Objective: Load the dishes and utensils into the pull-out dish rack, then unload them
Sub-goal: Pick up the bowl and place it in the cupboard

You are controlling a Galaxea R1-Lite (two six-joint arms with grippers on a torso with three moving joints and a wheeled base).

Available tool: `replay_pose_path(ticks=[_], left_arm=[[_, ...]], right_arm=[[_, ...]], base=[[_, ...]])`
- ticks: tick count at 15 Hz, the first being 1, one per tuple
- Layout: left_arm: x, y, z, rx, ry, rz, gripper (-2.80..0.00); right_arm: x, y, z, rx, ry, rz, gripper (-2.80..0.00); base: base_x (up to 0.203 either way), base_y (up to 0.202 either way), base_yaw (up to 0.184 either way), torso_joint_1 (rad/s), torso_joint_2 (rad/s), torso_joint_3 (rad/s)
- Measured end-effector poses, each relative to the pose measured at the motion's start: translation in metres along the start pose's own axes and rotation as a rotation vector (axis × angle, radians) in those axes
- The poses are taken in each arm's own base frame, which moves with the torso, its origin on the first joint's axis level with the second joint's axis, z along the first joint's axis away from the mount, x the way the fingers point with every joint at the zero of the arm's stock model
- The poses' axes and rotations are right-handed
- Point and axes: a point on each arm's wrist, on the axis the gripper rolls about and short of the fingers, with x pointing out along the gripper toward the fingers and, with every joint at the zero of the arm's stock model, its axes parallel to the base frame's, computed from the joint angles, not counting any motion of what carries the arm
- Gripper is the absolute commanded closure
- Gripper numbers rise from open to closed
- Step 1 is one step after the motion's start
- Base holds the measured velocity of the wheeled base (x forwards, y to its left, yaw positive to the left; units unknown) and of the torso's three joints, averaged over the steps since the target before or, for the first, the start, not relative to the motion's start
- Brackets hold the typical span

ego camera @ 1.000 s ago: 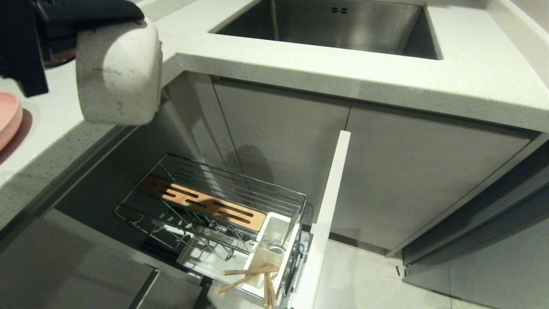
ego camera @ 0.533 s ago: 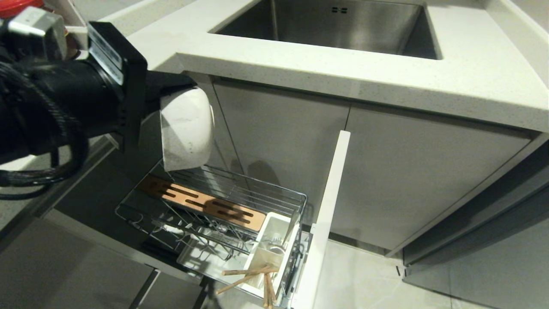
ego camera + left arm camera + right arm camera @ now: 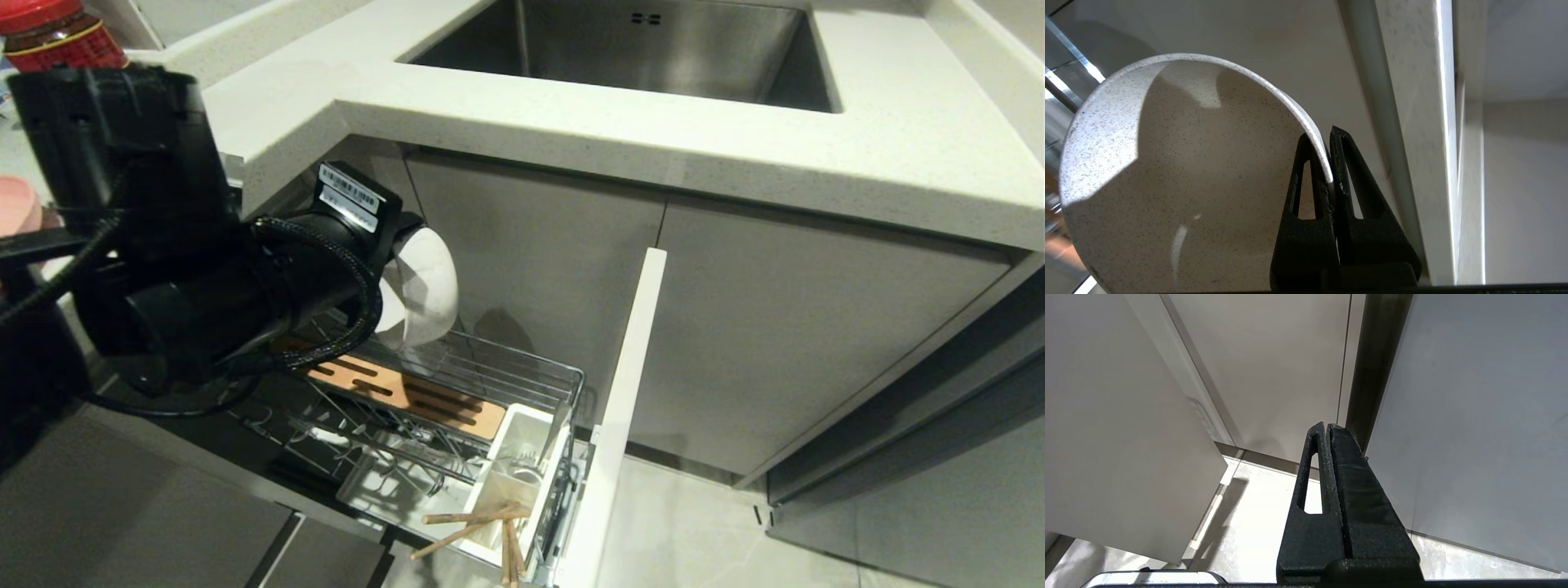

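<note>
While the left claw (image 3: 1329, 163) pinches the rim of the round off-white speckled bowl (image 3: 424, 286), held on edge at centre left above the chrome wire pull-out dish rack (image 3: 424, 392), lower slowly, seating it between wires before release; right claw (image 3: 1327, 457) closed, empty.

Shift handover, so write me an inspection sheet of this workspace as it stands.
Surface: speckled white countertop with a steel sink set in it.
Job's things: off-white bowl held on edge above the pull-out dish rack; chopsticks in the white utensil holder, one lying across its rim; pink plate on the counter, mostly hidden.
Clutter: red-lidded jar on the counter.
Grippers: left gripper shut on the bowl's rim; right gripper shut, empty, parked beside cabinet fronts.
Cables: black sleeved cable looped at the left wrist.
Surroundings: grey cabinet doors, pale tiled floor.
</note>
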Motion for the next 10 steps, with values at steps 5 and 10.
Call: replay_pose_path(ticks=[5, 10], left_arm=[[0.042, 0.026, -0.021, -0.053, -0.091, 0.02, 0.0], [0.066, 0.052, -0.03, -0.089, -0.188, -0.029, 0.0]], right_arm=[[0.0, 0.0, 0.0, 0.0, 0.0, 0.0, 0.0], [0.0, 0.0, 0.0, 0.0, 0.0, 0.0, 0.0]], base=[[0.0, 0.0, 0.0, 0.0, 0.0, 0.0], [0.0, 0.0, 0.0, 0.0, 0.0, 0.0]])
